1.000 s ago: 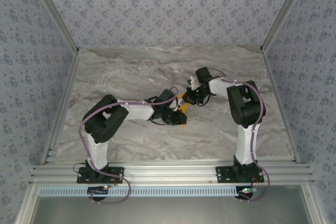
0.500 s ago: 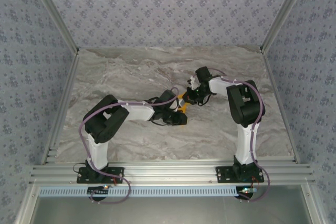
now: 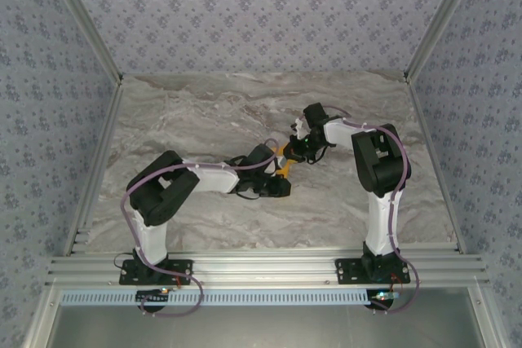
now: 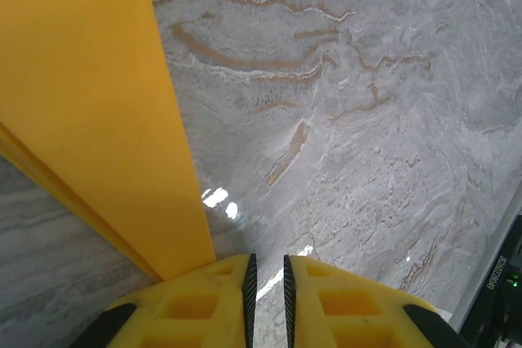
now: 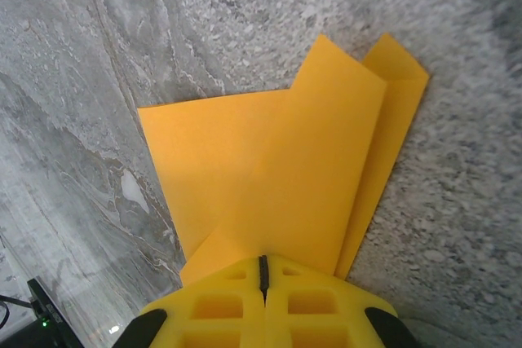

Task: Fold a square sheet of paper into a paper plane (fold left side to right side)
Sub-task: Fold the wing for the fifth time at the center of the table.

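A thin, bright-orange folded sheet of paper (image 3: 283, 162) lies flat near the middle of the grey marbled tabletop (image 3: 204, 112), caught between the two arms. The right gripper (image 3: 294, 151) comes at it from the far right. In the right wrist view its yellow fingers (image 5: 306, 303) are pressed together on the paper's edge (image 5: 277, 177) (overlapping layers fan out beyond them). The left gripper (image 3: 280, 177) sits at the paper's near side. Its fingers (image 4: 204, 303) are almost together with a slim gap, and the paper (image 4: 81, 103) reaches only the left finger.
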